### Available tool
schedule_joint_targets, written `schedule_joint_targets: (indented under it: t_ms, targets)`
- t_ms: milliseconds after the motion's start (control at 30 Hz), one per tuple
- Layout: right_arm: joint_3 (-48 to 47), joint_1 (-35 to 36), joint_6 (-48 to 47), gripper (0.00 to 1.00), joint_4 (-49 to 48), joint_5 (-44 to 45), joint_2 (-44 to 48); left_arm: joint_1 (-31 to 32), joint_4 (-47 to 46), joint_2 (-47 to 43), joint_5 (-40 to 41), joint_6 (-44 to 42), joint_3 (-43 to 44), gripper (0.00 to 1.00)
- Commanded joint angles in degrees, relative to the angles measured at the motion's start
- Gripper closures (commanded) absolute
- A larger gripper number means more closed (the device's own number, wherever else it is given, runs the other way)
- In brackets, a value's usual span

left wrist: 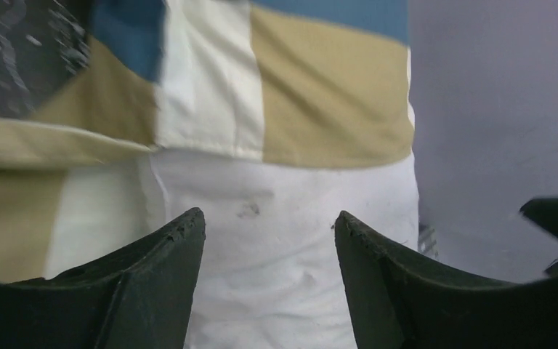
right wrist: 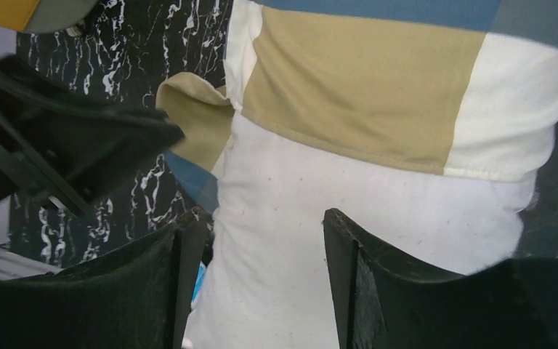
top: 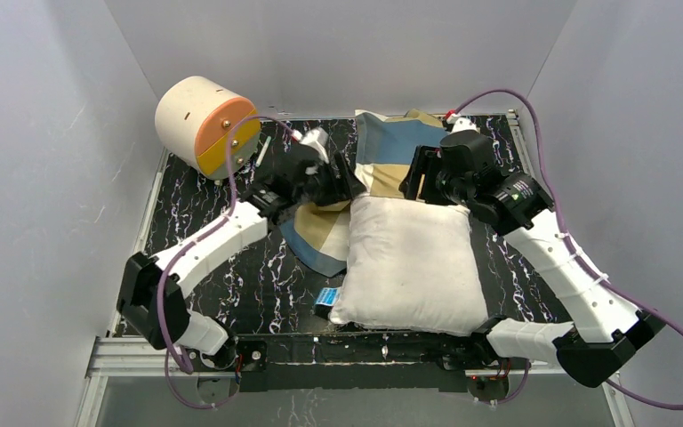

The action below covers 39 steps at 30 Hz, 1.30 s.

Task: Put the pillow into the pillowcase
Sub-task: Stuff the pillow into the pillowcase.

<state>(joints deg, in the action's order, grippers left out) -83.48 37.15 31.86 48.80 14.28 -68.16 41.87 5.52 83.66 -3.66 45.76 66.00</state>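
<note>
Near edge: a small blue item (top: 325,300) lies on the black marbled table (top: 231,294), against the pillow (top: 409,262) at its near-left corner, well behind both your grippers.
Pillow: plain white and plump, it stretches from the near edge up to your grippers; its far end sits directly under both sets of fingers.
Left gripper (left wrist: 269,218): released, jaws spread, nothing between them; you hover over the pillow's far-left corner.
Right gripper (right wrist: 261,214): released too, jaws apart and empty, above the middle of the pillow's far end, near your left one.
Pillowcase (top: 391,147): just beyond your fingertips, its tan hem lies across the pillow's far end; a loose flap spills out beside your left gripper.
Cylinder (top: 204,120): cream and orange, far-left of your left gripper.
</note>
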Motion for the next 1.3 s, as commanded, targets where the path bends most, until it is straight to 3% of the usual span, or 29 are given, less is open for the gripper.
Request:
schedule_joint_targets:
  t_ms: [0, 100, 267, 400, 533, 633, 667, 733, 833, 900, 1033, 1267]
  targets:
    - [0.05, 1.56, 9.10, 0.33, 2.44, -3.11, -1.63, -11.02, 9.68, -6.47, -1.17, -9.25, 1.42, 0.35]
    - [-0.94, 8.74, 11.26, 0.25, 2.64, 1.99, -6.27, -17.49, 5.73, -7.48, -3.55, -13.49, -3.78, 0.28]
    - [-8.83, 18.49, 10.14, 0.18, 5.86, 17.65, -18.85, -19.78, 0.01, -0.76, -6.44, -21.21, -6.85, 0.22]
    - [-14.15, 20.92, 10.16, 0.11, 12.38, 25.80, -29.85, -20.58, -7.25, 5.72, -8.78, -24.81, -8.57, 0.18]
    - [-12.59, 20.15, 13.84, 0.05, 15.77, 31.61, -37.71, -20.77, -14.92, 13.49, -15.27, -22.79, -8.92, 0.11]
    - [-8.11, 16.96, 11.74, 0.13, 8.86, 29.87, -40.12, -20.69, -21.47, 20.51, -21.50, -17.81, -9.32, 0.04]
    - [-6.87, 15.74, 11.62, 0.19, 7.04, 29.66, -40.34, -20.62, -22.86, 21.86, -22.69, -16.92, -9.47, 0.07]
    - [-3.78, 13.65, 11.10, 0.44, 3.38, 29.78, -39.91, -20.43, -25.87, 23.08, -24.14, -16.12, -10.45, 0.21]
    - [-0.09, 11.81, 8.33, 0.93, -4.02, 29.51, -37.87, -20.42, -27.02, 21.80, -24.36, -16.11, -11.41, 0.78]
    - [0.82, 11.11, 6.92, 0.99, -8.21, 26.61, -36.58, -20.42, -27.30, 19.23, -25.68, -15.93, -12.25, 1.00]
    - [2.39, 9.53, 8.14, 0.99, -17.22, 21.70, -34.04, -20.38, -20.44, 11.43, -25.78, -12.90, -12.63, 1.00]
    - [7.60, 9.35, 15.57, 0.99, -36.05, 30.36, -32.47, -18.14, -23.67, -7.68, -24.94, -3.28, -24.41, 1.00]
